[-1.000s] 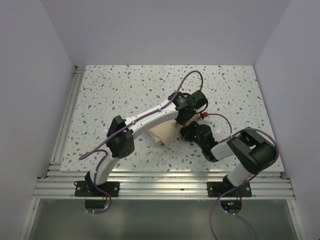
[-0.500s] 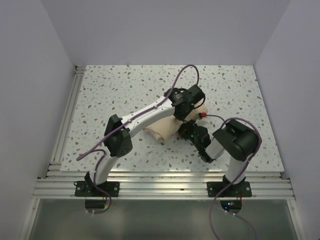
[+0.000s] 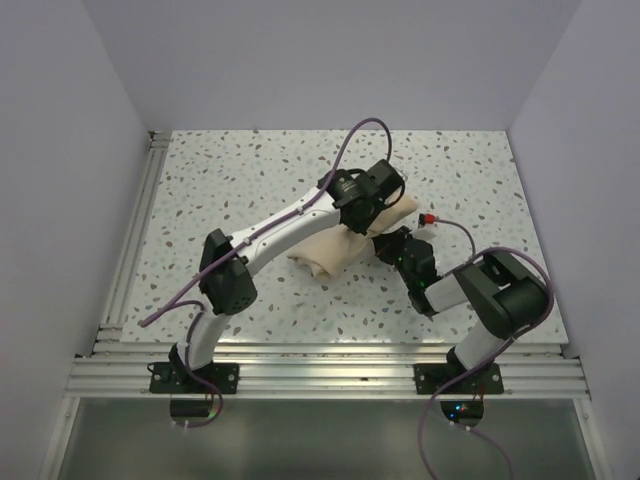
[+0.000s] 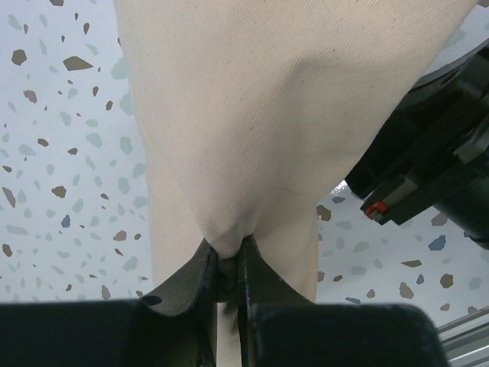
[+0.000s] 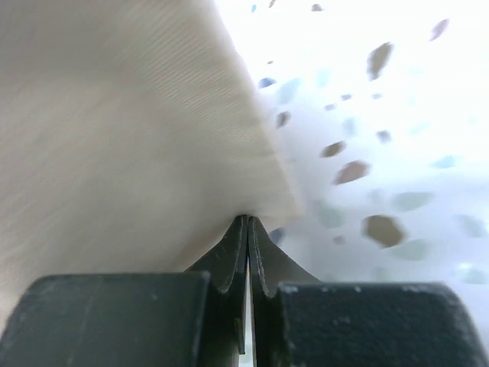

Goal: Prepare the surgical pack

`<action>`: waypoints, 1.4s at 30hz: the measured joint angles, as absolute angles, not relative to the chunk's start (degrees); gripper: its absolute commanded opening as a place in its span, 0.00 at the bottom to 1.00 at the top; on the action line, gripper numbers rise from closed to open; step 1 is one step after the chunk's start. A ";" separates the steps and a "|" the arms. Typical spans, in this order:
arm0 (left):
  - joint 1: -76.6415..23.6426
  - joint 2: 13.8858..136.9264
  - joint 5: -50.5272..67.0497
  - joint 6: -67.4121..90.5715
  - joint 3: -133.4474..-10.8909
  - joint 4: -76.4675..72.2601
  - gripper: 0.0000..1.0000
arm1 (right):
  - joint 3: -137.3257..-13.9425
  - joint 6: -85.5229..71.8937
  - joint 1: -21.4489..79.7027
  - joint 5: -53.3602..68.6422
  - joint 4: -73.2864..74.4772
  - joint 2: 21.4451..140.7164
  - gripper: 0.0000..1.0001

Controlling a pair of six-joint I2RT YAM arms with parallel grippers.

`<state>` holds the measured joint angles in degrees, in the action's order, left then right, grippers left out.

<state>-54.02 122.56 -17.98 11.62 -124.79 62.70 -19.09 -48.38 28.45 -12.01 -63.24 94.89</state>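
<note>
Top external view puts the pack (image 3: 335, 252) near the middle of the table (image 3: 250, 180), a tan bundle lying between the two wrists, with both arms bent in over it. The left gripper (image 4: 228, 256) pinches a raised fold of the cloth, and the fabric tents up from its jaws. The right gripper (image 5: 247, 223) has its jaws pressed together right at a cloth edge. We cannot tell whether a thin layer is caught between them or the tips only touch it.

We judge the main risk to be the two grips working against each other. If one arm pulls while the other holds, the fold could slip out of the left jaws, or the whole bundle could drag across the table and not fold at all. If the right jaws hold nothing, a pull on that side would do nothing to the cloth. The wrists also sit very close, and the right arm (image 4: 428, 153) fills the corner of the left wrist view, so a careless swing could knock one against the other.

Much is hidden. From above, the arms cover both gripping points. We cannot see what lies inside the wrap, and the right wrist view is washed out on the table side.
</note>
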 measured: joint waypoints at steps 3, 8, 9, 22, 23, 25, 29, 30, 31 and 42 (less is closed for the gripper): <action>-54.02 122.54 -17.96 11.62 -124.33 62.11 0.00 | -19.07 -48.03 26.92 -11.73 -60.62 94.15 0.00; -54.02 122.54 -17.96 11.60 -123.02 61.39 0.00 | -18.17 -47.37 26.98 -10.87 -56.58 90.26 0.00; -54.02 122.54 -17.96 11.60 -122.87 61.19 0.00 | -17.91 -47.31 26.98 -10.92 -55.02 88.73 0.00; -54.06 122.54 -17.72 11.51 -122.08 60.03 0.00 | -15.27 -44.12 26.30 -18.98 -23.22 51.90 0.04; -54.06 122.54 -17.72 11.51 -121.97 59.86 0.00 | -15.92 -43.66 26.22 -19.27 -21.32 50.89 0.04; -54.08 122.54 -17.63 11.49 -121.91 59.61 0.00 | -17.63 -42.83 26.17 -20.05 -18.28 50.61 0.03; -54.08 122.54 -17.56 11.49 -121.40 58.94 0.00 | -20.21 -41.06 26.13 -20.21 -15.14 52.27 0.02; -54.08 122.54 -17.56 11.49 -121.14 58.72 0.00 | -20.99 -40.62 26.11 -20.21 -14.68 53.17 0.02; -54.13 122.54 -17.56 11.46 -121.03 58.57 0.00 | -21.82 -40.14 26.11 -20.25 -14.37 54.35 0.01; -54.52 121.71 -17.54 11.46 -119.13 57.08 0.00 | -32.47 -37.87 24.36 -19.88 -14.87 72.47 0.00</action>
